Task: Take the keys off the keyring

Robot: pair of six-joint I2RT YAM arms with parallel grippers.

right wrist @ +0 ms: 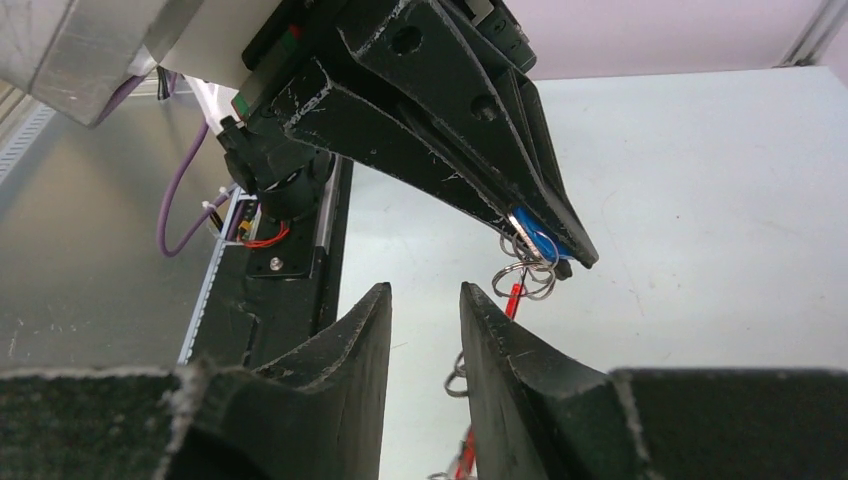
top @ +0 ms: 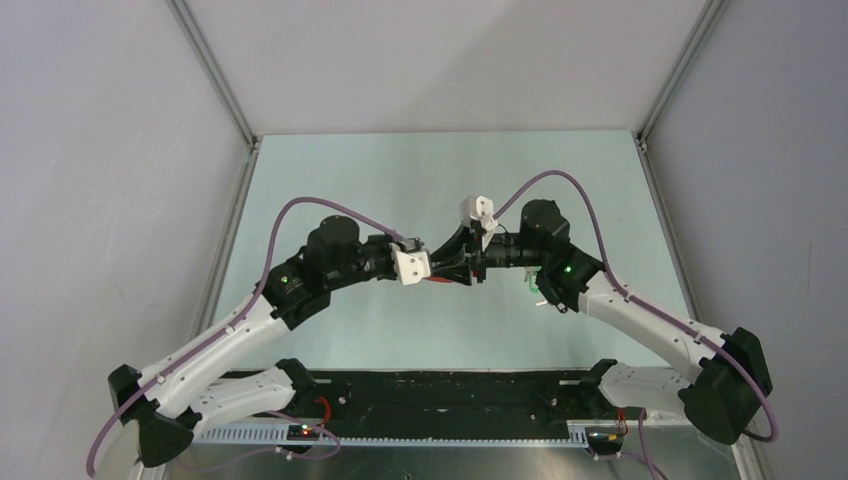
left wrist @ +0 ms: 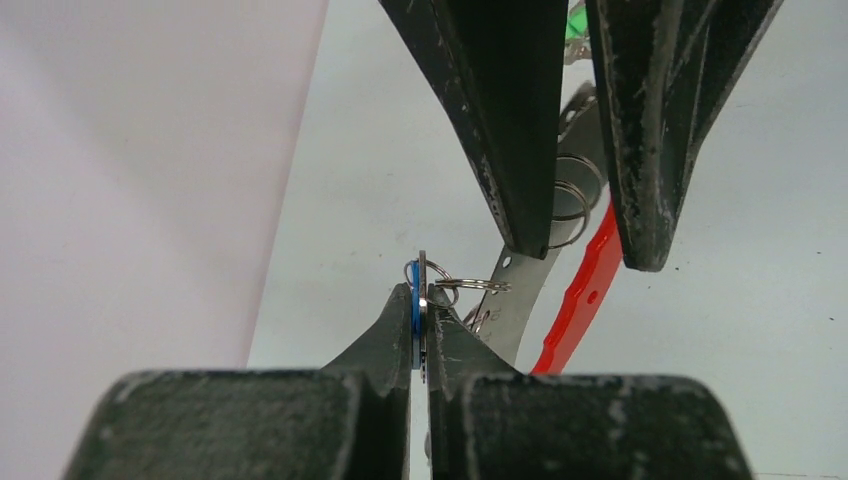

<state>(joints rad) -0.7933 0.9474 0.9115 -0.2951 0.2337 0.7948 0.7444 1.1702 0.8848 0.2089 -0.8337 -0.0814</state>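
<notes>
Left jaws clamped shut on the blue-headed key (left wrist: 414, 300), head seen edge-on between the tips, blade not visible. Left arm (top: 250, 320) climbs from its base at the near left, elbow bent, forearm reaching right to the middle of the counter (top: 400, 180). Small split rings (left wrist: 470, 286) hang off the key just right of the tips and link to the keyring (left wrist: 595, 260). Its grey strip (left wrist: 520, 290) is on the left side and its red band (left wrist: 565, 325) on the right, both running away from the left jaws toward the right jaws. Keyring sits between the two arms at the centre of the top view and looks clear of the counter. Right arm (top: 640, 310) mirrors the left: base at near right, elbow bent, forearm reaching left, tips nose to nose with the left jaws. Right jaws stand apart with a narrow gap. Grey strip and a couple of rings show through that gap, and the red band passes behind one finger (left wrist: 650, 130). Can't tell if either finger touches the keyring. Green-headed key (left wrist: 575, 20) sits past the right jaws at the keyring's far end; unclear if it rests on the counter.
</notes>
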